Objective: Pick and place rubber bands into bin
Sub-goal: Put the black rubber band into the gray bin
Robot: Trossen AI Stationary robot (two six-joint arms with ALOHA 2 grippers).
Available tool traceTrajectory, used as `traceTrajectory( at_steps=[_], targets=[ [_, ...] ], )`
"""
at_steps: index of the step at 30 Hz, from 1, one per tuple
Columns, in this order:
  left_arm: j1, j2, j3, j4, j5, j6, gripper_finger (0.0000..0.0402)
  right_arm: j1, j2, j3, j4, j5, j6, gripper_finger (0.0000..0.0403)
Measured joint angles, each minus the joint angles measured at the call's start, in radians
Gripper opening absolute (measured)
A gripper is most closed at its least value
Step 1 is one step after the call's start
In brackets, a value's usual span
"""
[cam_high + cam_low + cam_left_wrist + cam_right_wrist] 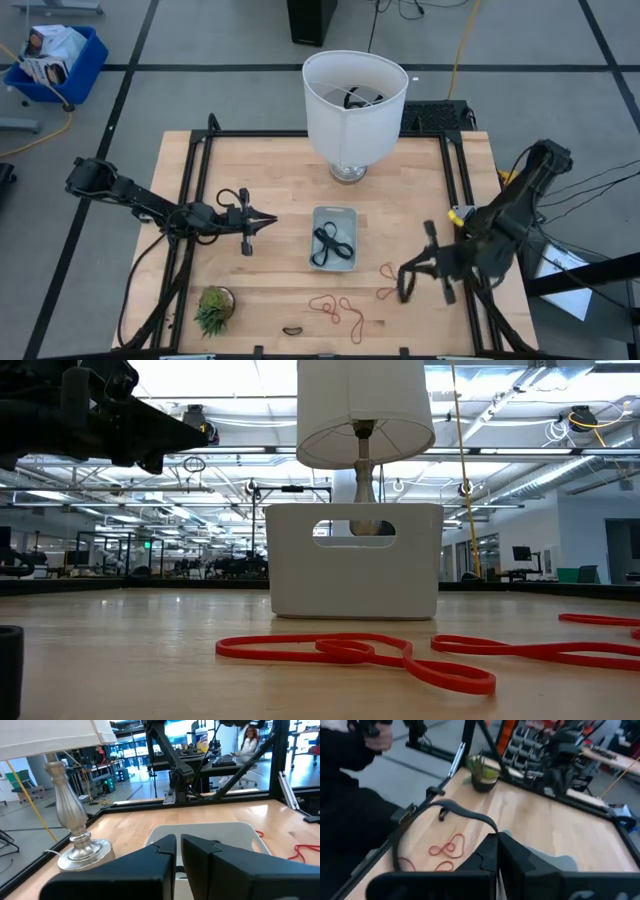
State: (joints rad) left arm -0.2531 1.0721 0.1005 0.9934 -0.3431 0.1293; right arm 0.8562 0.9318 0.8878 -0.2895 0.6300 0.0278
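Right, my right gripper (405,283) hovers near the table's (280,180) right front corner with its fingers pressed together. In the right wrist view a dark band (465,815) arches past them; I judge it pinched there, though the pinch point itself is hidden. My left gripper (268,222) waits left of the bin (333,214), fingers nearly together and holding nothing. The bin sits mid-table with black bands (333,243) already inside. Red bands (337,308) lie loose along the front edge, and a dark one (292,330) lies at that edge. To carry well, I should lift clear of the red loops, swing over the bin's middle, and release low so the floppy loop drops inside.
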Motion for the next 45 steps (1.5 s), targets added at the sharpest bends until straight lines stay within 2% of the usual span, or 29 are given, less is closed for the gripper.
traceTrajectory(
  at_steps=[6, 14, 19, 24, 28, 34, 45],
  targets=[
    [0.0, 0.0, 0.0, 0.002, -0.003, 0.004, 0.0035, -0.001, -0.214, -0.234, 0.272, -0.001, -0.076, 0.0001],
    [0.0, 0.0, 0.0, 0.003, -0.026, -0.001, 0.0035, -0.019, -0.448, -0.544, 0.417, 0.081, -0.056, 0.0],
    [0.0, 0.0, 0.0, 0.003, -0.026, 0.003, 0.0035, -0.042, -0.571, -0.681, 0.562, 0.081, -0.127, 0.0],
    [0.0, 0.0, 0.0, 0.003, -0.026, 0.003, 0.0035, -0.094, -0.653, -0.759, 0.599, 0.105, -0.157, 0.0],
    [0.001, 0.0, 0.0, 0.003, -0.026, 0.005, 0.0035, -0.141, -0.665, -0.773, 0.599, 0.095, -0.147, 0.0],
    [0.026, 0.0, 0.0, 0.006, -0.026, -0.002, 0.0035, -0.227, -0.637, -0.773, 0.656, -0.016, -0.149, 0.0],
    [0.057, 0.0, 0.0, 0.005, -0.026, -0.011, 0.0035, -0.445, -0.435, -0.772, 0.877, -0.269, -0.134, 0.0]
  ],
)
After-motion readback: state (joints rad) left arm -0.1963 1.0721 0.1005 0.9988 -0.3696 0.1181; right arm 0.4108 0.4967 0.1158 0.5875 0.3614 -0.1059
